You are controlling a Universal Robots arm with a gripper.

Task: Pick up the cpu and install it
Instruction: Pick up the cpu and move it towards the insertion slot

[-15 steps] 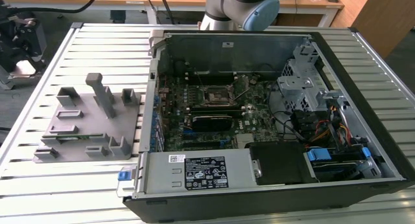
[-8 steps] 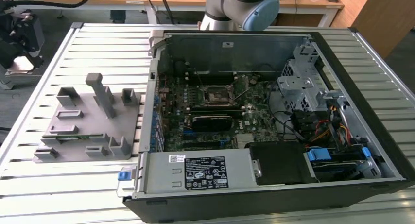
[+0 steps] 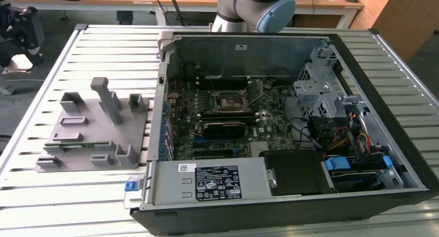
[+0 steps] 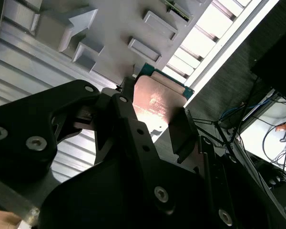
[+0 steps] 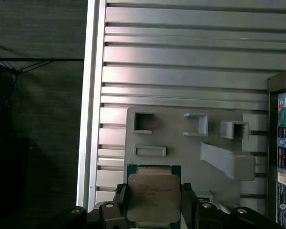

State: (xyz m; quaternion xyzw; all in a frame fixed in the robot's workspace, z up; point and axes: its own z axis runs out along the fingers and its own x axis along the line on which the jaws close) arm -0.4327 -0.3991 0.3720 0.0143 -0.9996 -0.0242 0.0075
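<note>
the pincer (image 5: 154, 209) was clenched on the cpu (image 5: 153, 193). its black fingers (image 5: 187, 202) pressed on two opposite edges of the chip, and the shiny metal lid faced the first wrist view. in the second wrist view the cpu (image 4: 158, 98) stood out past the fingertips with its green board edge showing.

it looked raised off the grey plastic fixture (image 5: 176, 138), which lay beneath and beyond the pincer on the slatted metal table (image 5: 181, 62).

the chip is probably light, thin and stiff. its smooth lid would likely be slippery, so a hold on the side edges seems the right one. the contact face is most likely delicate and best left untouched. a tilt or a knock against a hard edge could damage it or shift it in the grip.

around the pincer, the fixture's pockets and its slanted block (image 5: 226, 160) rose well below the held chip and off to one side. a long thin green memory stick (image 3: 81, 143) lay along the fixture's edge.

the rear port panel (image 5: 285, 143) of the open computer case (image 3: 274, 219) stood off to one side of the pincer. inside the case, well apart from the pincer, sat the square cpu socket (image 3: 230, 99) on the motherboard.

the case walls, the metal drive cage (image 3: 319, 88) and loose cables (image 3: 343, 139) crowded that side. the fixture's pockets and slanted block looked like the closest things to catch on.
</note>
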